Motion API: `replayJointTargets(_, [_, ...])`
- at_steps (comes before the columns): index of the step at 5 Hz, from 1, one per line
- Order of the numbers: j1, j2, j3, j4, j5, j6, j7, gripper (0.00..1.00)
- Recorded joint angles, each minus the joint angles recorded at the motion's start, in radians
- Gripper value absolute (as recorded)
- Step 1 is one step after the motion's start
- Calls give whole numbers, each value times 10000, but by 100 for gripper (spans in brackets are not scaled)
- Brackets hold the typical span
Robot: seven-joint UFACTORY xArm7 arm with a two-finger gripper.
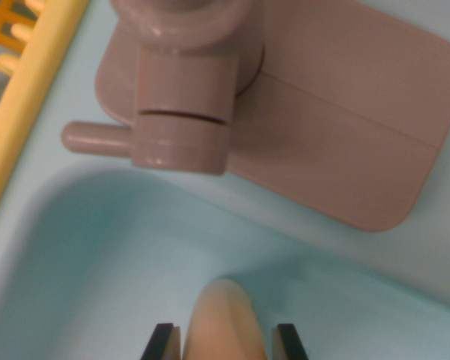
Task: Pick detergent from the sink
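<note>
**detergent sits between the jaws, over the sink**

wrist view only, a bit blurred. gripper (224,341) is at the bottom edge; only the two dark fingertips (163,342) show, one on each side of a pale peach rounded object, the detergent (223,322). its rounded top points up the frame toward the faucet; its lower part is cut off by the frame edge.

jaws are partly open, about as wide as the detergent. each tip sits right against its side, or very nearly. can't tell from this shot if the tips are actually pressing on it or just flanking it, so grip is unconfirmed.

detergent is over the light blue sink (97,262) basin, near the bottom centre of the frame. can't tell whether it is resting on the basin floor or lifted off it.

above the basin: mauve faucet (184,112) with its spout facing the camera, a short lever (94,139) sticking out on the wrist view's left. it stands on a mauve rounded base plate (345,112) that spreads to the wrist view's right, on the pale blue counter (435,247).

top left corner: yellow rack (19,82), with a cream rim running diagonally and orange-yellow grid bars behind it. contents not readable.
</note>
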Motion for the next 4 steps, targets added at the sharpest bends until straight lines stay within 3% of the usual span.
replayJointTargets(3, [0,-33,-1,82,-7,115,9,100])
replayJointTargets(4, [0,-89,-3,217,-18,305,24,100])
